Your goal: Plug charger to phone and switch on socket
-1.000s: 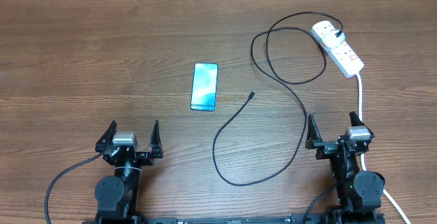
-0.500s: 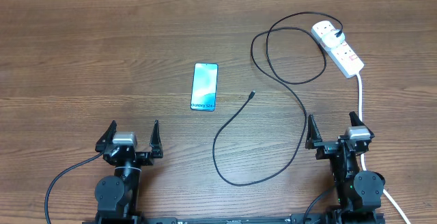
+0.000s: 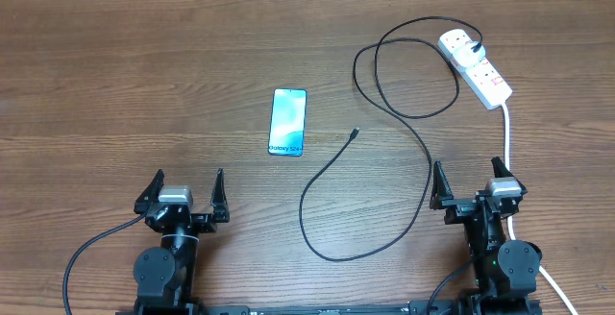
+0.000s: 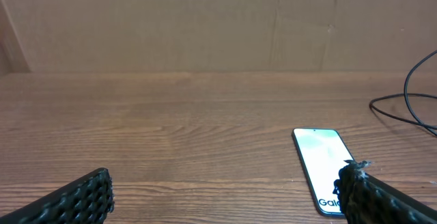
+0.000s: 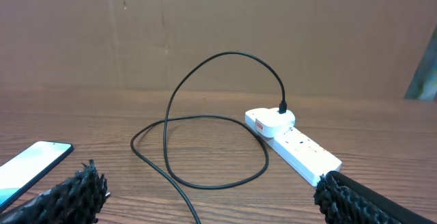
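There are two grippers, one phone, one charger and one socket. The left gripper [image 3: 188,175], near-left of the phone [image 3: 288,122], gapes wide and holds nothing. The phone's long axis runs away from the robot. The charger [image 3: 327,161] has its tip lying right of the phone. The socket [image 3: 478,68] lies angled, farther right. The right gripper [image 3: 467,166] is equally wide open and empty.

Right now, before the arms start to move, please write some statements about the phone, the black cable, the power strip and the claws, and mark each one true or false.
1. The small tip of the thin black charger cable is plugged into the slim blue-screened smartphone. False: the tip lies on the wooden table, apart from the phone.
2. The cable's white plug head sits in the white oblong power strip. True.
3. The left claw and right claw are both open and empty. True.
4. The smartphone lies screen down. False: its screen faces up.
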